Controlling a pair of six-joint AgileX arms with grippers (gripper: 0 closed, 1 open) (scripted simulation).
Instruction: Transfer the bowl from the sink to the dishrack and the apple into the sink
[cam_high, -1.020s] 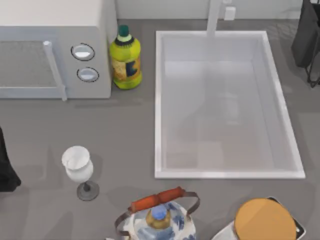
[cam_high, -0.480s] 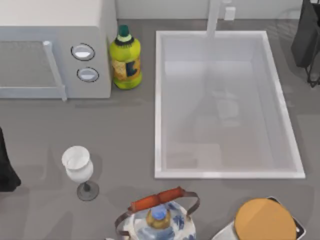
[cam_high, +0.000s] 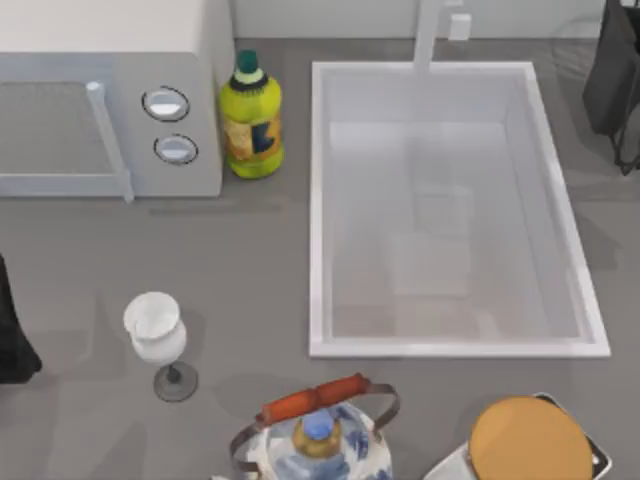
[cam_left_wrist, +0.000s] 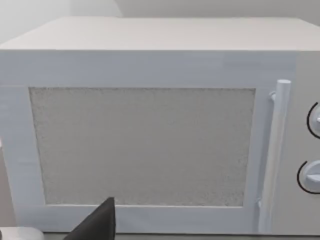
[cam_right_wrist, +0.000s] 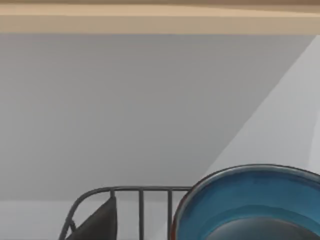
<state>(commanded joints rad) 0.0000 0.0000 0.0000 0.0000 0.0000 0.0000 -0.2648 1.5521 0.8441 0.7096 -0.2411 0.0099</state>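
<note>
The white sink (cam_high: 318, 210) fills the right half of the top view, its basin bare except for faint shadows, with the faucet post (cam_high: 428, 35) at its far rim. In the right wrist view the blue bowl (cam_right_wrist: 250, 205), reddish-brown at the rim, sits close to the camera beside the dark wire rails of the dishrack (cam_right_wrist: 140, 192). I cannot tell whether the bowl is gripped. My right arm (cam_high: 612, 80) is at the far right edge of the table. My left arm (cam_high: 10, 335) stays parked at the left edge, facing the microwave (cam_left_wrist: 150, 145). The apple is out of view.
A microwave (cam_high: 100, 100) and a yellow-green bottle (cam_high: 250, 120) stand at the far left. A white wine glass (cam_high: 155, 330) stands front left. A kettle with a red handle (cam_high: 318, 435) and a flat orange disc (cam_high: 528, 440) sit at the front edge.
The faint shadow on the sink floor has drifted toward the front right. Nothing on the table has moved.
</note>
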